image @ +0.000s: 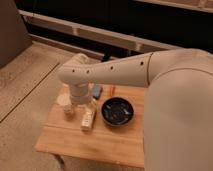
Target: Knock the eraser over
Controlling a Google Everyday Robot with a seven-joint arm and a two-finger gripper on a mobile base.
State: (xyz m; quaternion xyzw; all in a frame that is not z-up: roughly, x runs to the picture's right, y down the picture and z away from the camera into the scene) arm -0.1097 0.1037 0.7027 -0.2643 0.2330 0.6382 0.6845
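Observation:
I see no small dark upright eraser; it is hidden or out of view, perhaps behind my arm. My white arm (115, 70) reaches from the right across the small wooden table (100, 142). The wrist points down at the table's back left part. My gripper (80, 102) hangs there, well above the tabletop, between a paper cup (69, 111) on its left and a flat blue-grey pad (96, 91) on its right. A pale slim bottle (88, 119) lies just in front of the gripper.
A black bowl (117, 111) stands right of the bottle. A small orange-red item (111, 90) lies behind the bowl. A pale crumpled thing (63, 99) sits at the table's left edge. Carpet (25, 100) surrounds the table; a dark wall with rails is behind.

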